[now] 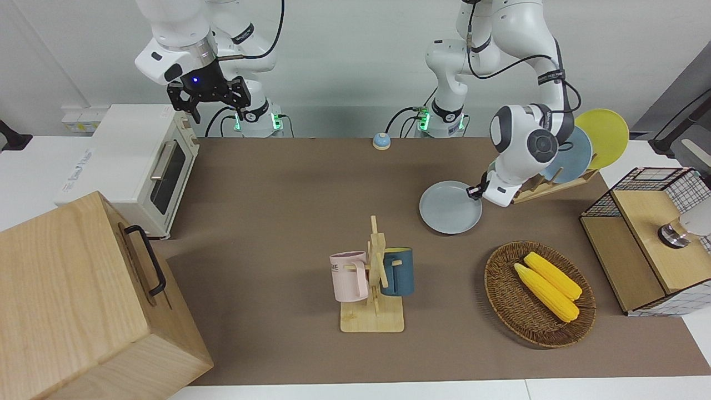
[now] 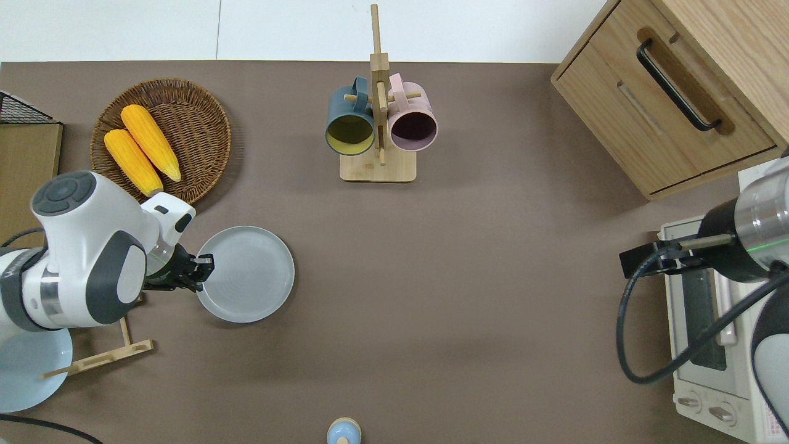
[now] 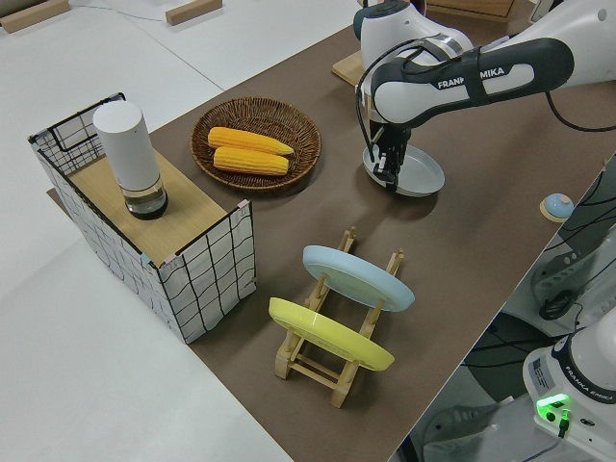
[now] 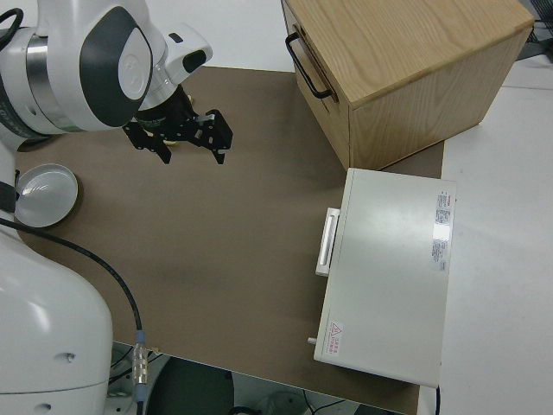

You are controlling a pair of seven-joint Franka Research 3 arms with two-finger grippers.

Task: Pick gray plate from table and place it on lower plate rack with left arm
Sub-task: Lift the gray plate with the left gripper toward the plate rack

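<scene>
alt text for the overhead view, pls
The left gripper is shut on the rim of the gray plate, between the corn basket and the lower plate rack. The right arm is parked.

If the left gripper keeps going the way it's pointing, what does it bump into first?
Probably only the table. The left gripper points downward, already shut on the gray plate at its rim, so nothing else seems to lie below it.

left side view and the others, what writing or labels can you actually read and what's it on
"FRANKA EMIKA", partly cut off, on the left arm's forearm.
"FRANKA EMIKA" on the white arm base in the corner of the left side view.
Pink mug: dark letters, too small to read.
Toaster oven: a red warning sticker and a label strip on top, both too small to read.
Nothing else legible.
</scene>
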